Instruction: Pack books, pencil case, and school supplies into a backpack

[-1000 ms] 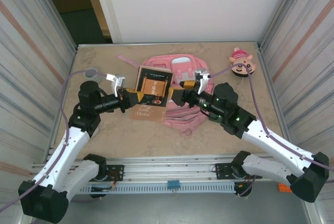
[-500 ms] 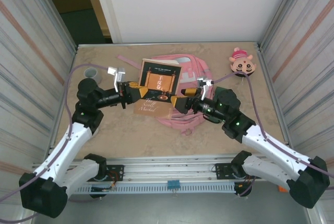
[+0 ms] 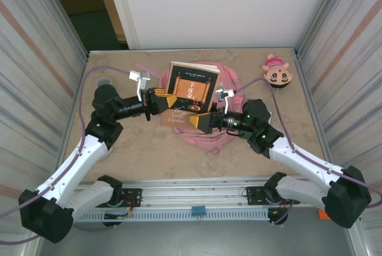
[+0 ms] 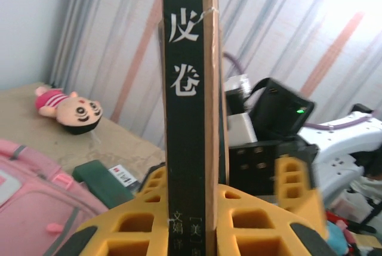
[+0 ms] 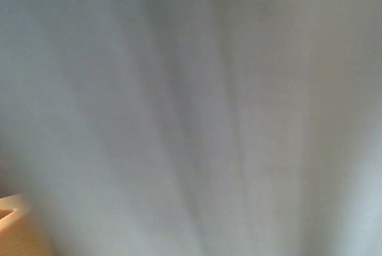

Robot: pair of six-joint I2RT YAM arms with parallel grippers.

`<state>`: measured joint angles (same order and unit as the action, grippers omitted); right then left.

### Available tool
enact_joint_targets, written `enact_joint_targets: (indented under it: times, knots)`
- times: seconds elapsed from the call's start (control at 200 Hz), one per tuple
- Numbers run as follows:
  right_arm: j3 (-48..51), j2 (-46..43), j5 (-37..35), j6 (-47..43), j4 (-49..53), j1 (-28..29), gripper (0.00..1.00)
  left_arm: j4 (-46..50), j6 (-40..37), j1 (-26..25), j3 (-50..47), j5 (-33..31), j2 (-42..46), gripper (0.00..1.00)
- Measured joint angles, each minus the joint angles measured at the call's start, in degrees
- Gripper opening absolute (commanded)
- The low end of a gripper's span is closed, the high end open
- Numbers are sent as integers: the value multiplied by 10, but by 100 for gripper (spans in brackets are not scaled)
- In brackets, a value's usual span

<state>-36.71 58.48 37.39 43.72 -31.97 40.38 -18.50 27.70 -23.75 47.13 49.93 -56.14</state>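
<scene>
packing of the thin orange-brown book with dark picture panels [image 3: 192,86], held over the large soft pink backpack [image 3: 209,136]

right gripper [image 3: 200,123] sits nearest, just below the book's lower edge; its claw is apart. left gripper [image 3: 162,102] is clamped on the book's edge, holding it upright and tilted above the backpack, which lies flat on the beige table [image 3: 149,154]. flat dark green pencil case [image 4: 101,181] lies beside the pack, and a round cartoon-face toy [image 3: 277,76] sits in the far corner. the book looks to be the first item going in; the next move calls for an open pack mouth and lowering the book into it edge-first.
</scene>
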Motion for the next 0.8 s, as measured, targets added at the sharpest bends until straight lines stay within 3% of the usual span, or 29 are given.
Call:
enact_joint_targets:
  times: [0.19,0.301,0.361,0.416,0.521,0.631,0.656,0.666,0.802]
  knots:
    - [2,-37,-11,-6,-2,0,60,18,-14,0,-10,-28,-3,1]
    - [2,-24,-36,-9,7,0,41,20,-21,0,-11,-30,-4,6]
    - [1,-15,-49,-9,12,0,21,28,-27,0,-11,-32,-4,14]
    - [-1,-6,-58,-18,21,-2,11,38,-38,0,-11,-35,-3,27]
    - [-5,-2,-73,-47,66,-2,7,78,-72,0,-11,-53,4,52]
    - [-33,-11,-104,-119,183,3,2,155,-125,0,-9,-86,28,74]
    - [-40,-16,-116,-141,213,7,2,173,-144,0,-7,-93,34,95]
    - [-43,-18,-121,-148,226,8,2,183,-146,0,-7,-96,37,98]
    - [-69,-44,-210,-251,373,30,2,304,-260,0,31,-120,71,99]
